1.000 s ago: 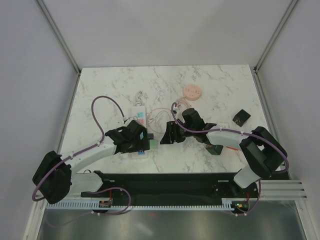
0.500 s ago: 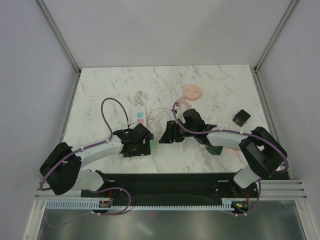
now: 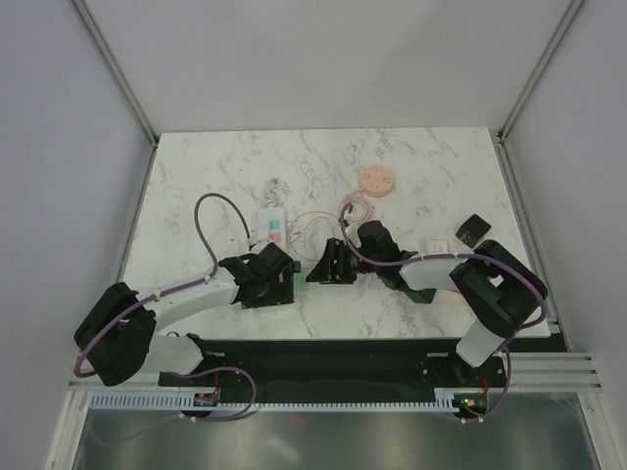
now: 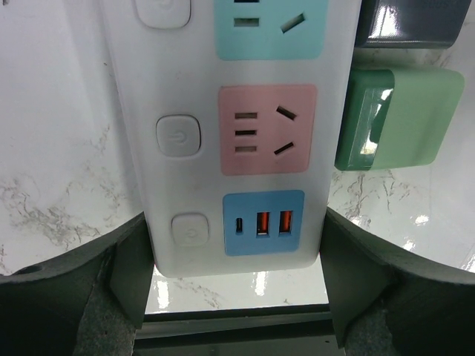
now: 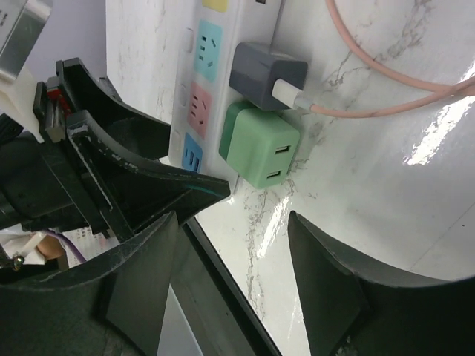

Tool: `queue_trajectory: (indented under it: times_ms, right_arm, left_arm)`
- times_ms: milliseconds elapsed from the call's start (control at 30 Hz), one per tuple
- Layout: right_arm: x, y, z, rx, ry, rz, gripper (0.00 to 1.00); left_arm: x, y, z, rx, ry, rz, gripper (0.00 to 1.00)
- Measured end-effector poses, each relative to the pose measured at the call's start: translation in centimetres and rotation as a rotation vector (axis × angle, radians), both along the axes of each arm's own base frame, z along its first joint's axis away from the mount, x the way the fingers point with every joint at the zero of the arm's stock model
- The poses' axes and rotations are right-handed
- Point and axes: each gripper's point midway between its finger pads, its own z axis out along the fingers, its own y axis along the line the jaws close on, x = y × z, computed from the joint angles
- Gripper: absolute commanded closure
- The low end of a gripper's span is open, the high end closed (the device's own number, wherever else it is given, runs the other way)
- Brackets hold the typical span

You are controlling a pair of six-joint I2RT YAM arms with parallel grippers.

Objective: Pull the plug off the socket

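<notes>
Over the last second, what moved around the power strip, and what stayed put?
The left gripper slid slightly toward the near edge along the power strip and now clamps its near end. The right gripper, open, crept left toward the green plug as its arm folded in. The power strip, green plug, grey plug and pink disc stayed put.

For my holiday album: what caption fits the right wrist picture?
Open right hand faces the green plug beside a grey plug on the white power strip.
</notes>
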Motion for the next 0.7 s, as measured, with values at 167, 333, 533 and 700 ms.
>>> queue_trajectory:
  times_ms: [167,333,533,700]
  right_arm:
    - [0.2,0.3,-0.6,0.018,0.039,-0.032,0.29]
    - [0.4,0.8,-1.6,0.035,0.075,-0.049,0.32]
    - [-0.1,1.4,-2.5,0.031,0.110,-0.043,0.40]
    - [-0.2,2.0,-3.0,0.039,0.123,-0.040,0.43]
  left_arm:
    - [0.0,0.0,0.1,-0.021,-0.018,-0.001,0.98]
    - [-0.2,-0.3,0.3,-0.065,-0.037,-0.006,0.98]
    - [-0.4,-0.9,0.5,-0.112,-0.040,-0.015,0.98]
    - [-0.4,-1.1,0.5,-0.121,-0.040,-0.014,0.98]
